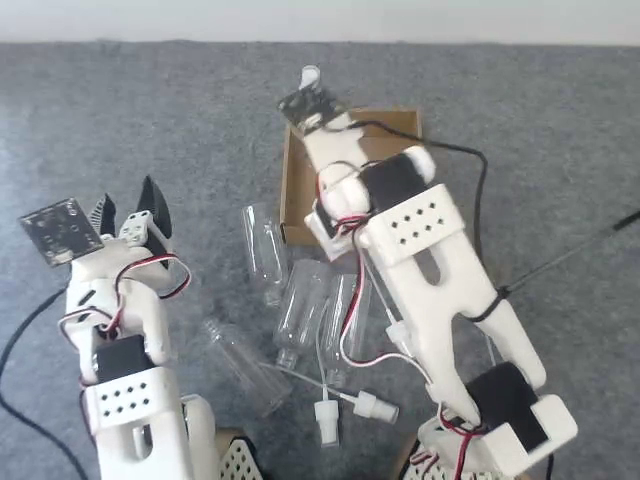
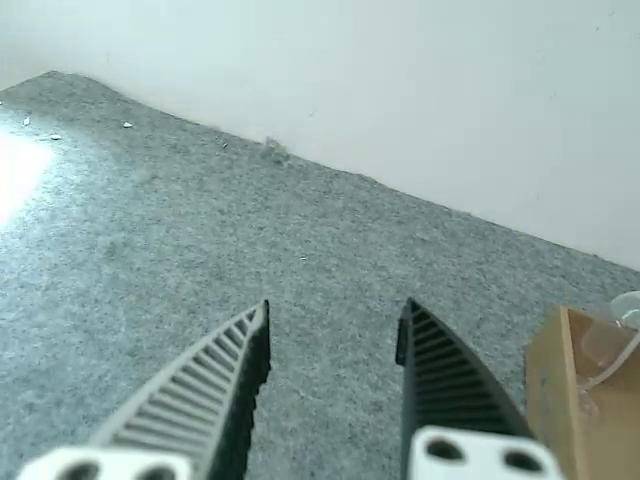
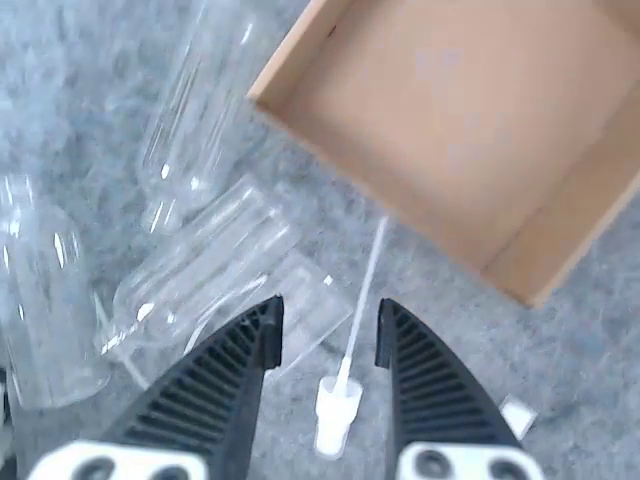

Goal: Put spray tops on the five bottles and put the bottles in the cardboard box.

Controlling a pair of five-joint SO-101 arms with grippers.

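Note:
Several clear bottles without tops lie on the grey carpet, among them one (image 1: 262,245) by the box, two (image 1: 300,305) (image 1: 340,315) side by side and one (image 1: 240,360) nearer the front. Two white spray tops (image 1: 325,420) (image 1: 375,405) lie near the front. The open cardboard box (image 1: 292,190) sits behind them. My right gripper (image 3: 325,320) hangs open above a spray top (image 3: 335,405) whose tube points towards the box (image 3: 440,130), with bottles (image 3: 200,270) (image 3: 190,110) beside it. My left gripper (image 1: 128,205) (image 2: 335,335) stands open over bare carpet, left of the bottles, holding nothing.
The right arm (image 1: 410,225) stretches over the box's near edge and covers part of the bottles. A corner of the box (image 2: 570,390) shows in the left wrist view. A pale wall (image 2: 400,90) borders the carpet at the back.

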